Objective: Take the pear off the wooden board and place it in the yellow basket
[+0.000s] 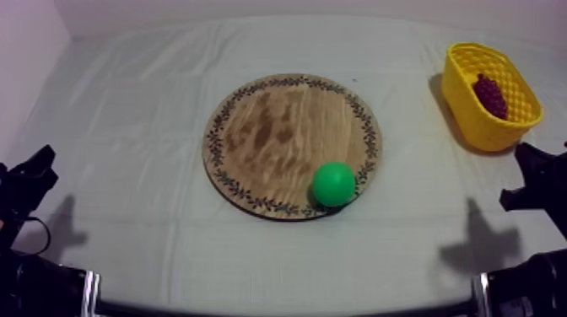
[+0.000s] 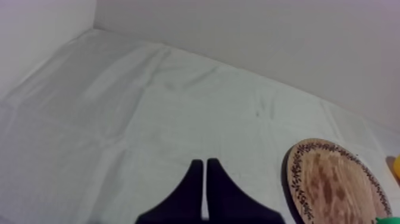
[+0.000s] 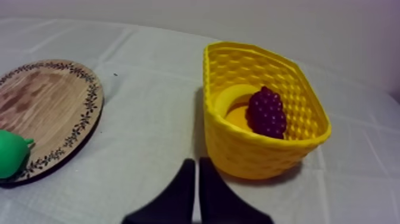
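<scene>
left gripper (image 2: 204, 162) was closed flat, holding nothing. right gripper (image 3: 195, 161) same, empty, near yellow basket (image 3: 262, 156) holding grapes (image 3: 266, 112). pear (image 1: 334, 184) sat untouched on wooden board (image 1: 278, 126).

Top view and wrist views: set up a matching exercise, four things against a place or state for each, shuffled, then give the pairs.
Things:
1 pear
2 grapes
3 basket
4 left tool

Places or states:
A shut, over bare cloth
B on the board, by its rim
C inside the basket
D on the cloth, right of the board

Pairs: 1-B, 2-C, 3-D, 4-A
</scene>
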{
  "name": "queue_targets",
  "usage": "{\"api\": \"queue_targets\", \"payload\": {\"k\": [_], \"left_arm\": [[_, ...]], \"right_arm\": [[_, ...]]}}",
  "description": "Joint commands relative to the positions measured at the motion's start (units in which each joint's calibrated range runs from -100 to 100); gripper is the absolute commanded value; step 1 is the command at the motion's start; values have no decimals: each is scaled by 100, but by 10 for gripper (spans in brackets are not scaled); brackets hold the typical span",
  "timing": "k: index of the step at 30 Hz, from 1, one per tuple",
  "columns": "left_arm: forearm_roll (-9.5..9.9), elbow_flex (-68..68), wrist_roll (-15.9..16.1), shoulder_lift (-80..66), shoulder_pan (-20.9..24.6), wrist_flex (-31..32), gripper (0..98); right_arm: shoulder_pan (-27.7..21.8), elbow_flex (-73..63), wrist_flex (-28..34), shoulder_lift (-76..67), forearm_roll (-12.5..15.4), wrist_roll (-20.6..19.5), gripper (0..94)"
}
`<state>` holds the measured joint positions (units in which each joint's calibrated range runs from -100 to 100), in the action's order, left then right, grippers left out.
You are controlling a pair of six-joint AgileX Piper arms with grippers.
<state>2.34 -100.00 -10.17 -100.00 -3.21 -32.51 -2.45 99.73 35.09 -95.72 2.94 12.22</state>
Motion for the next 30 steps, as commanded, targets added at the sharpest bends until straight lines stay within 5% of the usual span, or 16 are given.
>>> {"api": "queue_targets", "payload": {"k": [1,21,30], "left_arm": [[-2,0,-1,0,-2,1,1],[-2,0,-1,0,-2,1,1],[-2,0,-1,0,-2,1,1]], "right_arm": [[0,5,-1,5,2,2,3],[52,-61,-55,5,64,137,5],[653,-2130,1086,1175,-102,103,7]]}}
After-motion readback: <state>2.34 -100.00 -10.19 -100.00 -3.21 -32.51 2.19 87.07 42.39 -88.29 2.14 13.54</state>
